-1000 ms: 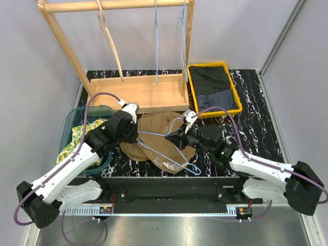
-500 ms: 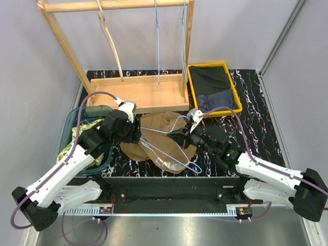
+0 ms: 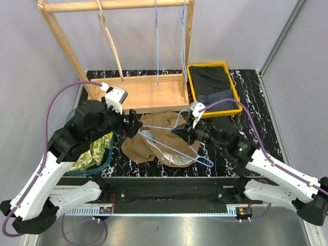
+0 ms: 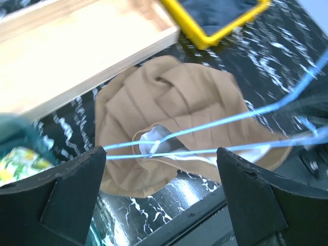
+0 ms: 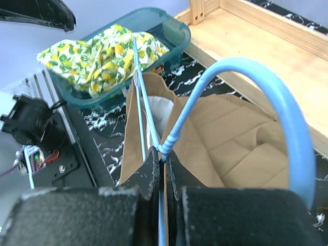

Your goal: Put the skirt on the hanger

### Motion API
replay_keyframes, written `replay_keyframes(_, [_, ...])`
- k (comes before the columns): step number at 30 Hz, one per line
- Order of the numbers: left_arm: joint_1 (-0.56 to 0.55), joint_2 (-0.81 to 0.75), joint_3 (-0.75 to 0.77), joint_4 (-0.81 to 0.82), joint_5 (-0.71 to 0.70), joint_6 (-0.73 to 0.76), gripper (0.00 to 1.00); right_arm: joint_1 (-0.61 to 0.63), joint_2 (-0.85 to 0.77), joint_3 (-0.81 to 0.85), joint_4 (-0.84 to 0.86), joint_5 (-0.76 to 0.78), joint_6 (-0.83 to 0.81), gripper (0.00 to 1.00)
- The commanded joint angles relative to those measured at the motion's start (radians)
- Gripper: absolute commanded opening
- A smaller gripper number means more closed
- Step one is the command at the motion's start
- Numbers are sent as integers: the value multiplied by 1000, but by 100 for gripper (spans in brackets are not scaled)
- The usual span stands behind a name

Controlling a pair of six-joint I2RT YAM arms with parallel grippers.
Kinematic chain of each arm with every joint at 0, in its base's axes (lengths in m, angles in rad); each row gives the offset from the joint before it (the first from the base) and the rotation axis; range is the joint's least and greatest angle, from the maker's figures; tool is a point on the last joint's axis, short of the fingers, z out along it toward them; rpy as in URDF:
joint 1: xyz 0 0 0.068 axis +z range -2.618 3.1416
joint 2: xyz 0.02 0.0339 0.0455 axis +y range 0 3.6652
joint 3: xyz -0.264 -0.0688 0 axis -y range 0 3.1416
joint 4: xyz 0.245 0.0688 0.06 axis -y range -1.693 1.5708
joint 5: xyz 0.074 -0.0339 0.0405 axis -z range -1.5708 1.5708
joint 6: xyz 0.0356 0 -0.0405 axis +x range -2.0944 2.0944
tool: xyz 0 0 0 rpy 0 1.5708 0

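Right end effector (image 5: 162,156) is clenched on the blue wire hanger (image 5: 248,64) at its neck. Left end effector (image 3: 132,124) is spread wide, empty. The tan skirt (image 4: 169,102) is on the bench (image 3: 266,118) beneath both. Both hanger arms are outside its waist, so it's not threaded and not yet hung.

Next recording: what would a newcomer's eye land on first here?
A tan skirt lies crumpled mid-table with a blue wire hanger over it, its neck pinched in the right gripper. The left gripper is open at the skirt's left edge. Behind them stands a wooden rack, a yellow tray beside it.
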Motion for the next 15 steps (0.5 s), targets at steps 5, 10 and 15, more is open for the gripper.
replay_keyframes(5, [-4, -23, -21, 115, 340, 154, 91, 1, -28, 305, -263, -154, -174, 0])
replay_keyframes(10, [-2, -59, -18, 161, 443, 187, 90, 2, -20, 421, -396, -196, -220, 0])
replay_keyframes(15, [-2, -92, -48, 218, 580, 233, 89, 1, -19, 476, -451, -283, -237, 0])
